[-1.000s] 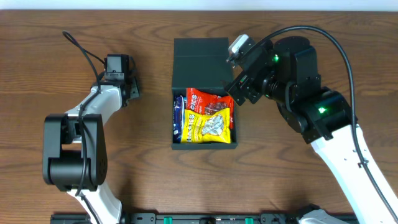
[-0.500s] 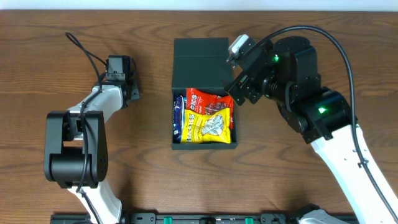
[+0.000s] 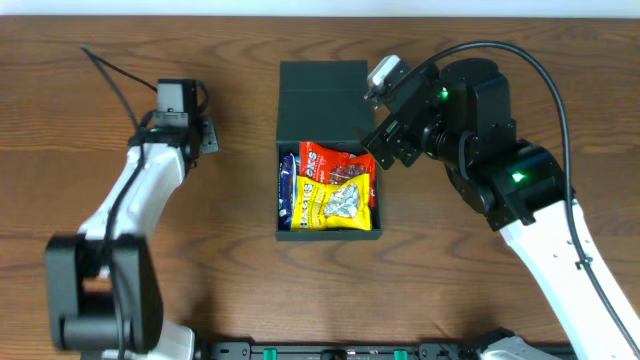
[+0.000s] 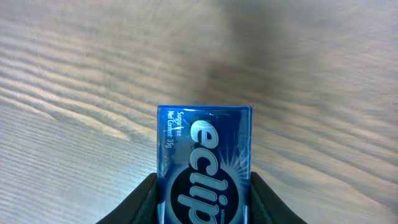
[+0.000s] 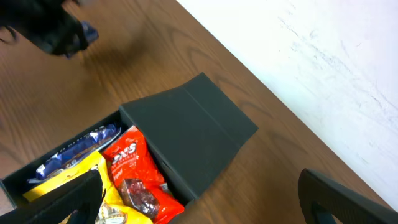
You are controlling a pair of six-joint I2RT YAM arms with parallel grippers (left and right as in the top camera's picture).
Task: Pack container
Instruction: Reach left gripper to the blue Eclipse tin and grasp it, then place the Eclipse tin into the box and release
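Note:
The dark teal-green container (image 3: pixel 328 232) stands mid-table with its flap lid (image 3: pixel 322 95) open toward the back. It holds a red packet (image 3: pixel 338 160), a yellow packet (image 3: pixel 336 203) and a blue packet (image 3: pixel 287 185). My left gripper (image 3: pixel 205 135) is left of the container, apart from it. In the left wrist view the gripper (image 4: pixel 204 186) is shut on a blue Eclipse gum pack (image 4: pixel 205 149) above the wood. My right gripper (image 3: pixel 385 125) hovers over the container's right rear corner. It is open and empty in the right wrist view (image 5: pixel 205 205), above the container (image 5: pixel 186 130).
The table is brown wood (image 3: pixel 230 270). A white wall (image 5: pixel 323 56) runs along its far edge. The left arm with the gum pack also shows at the top left of the right wrist view (image 5: pixel 59 31). A black rail (image 3: pixel 320 350) lies along the front edge.
My left arm has swung and stretched out, its wrist shifting a little left and back with the gum pack still held. The right arm and the container have not moved.

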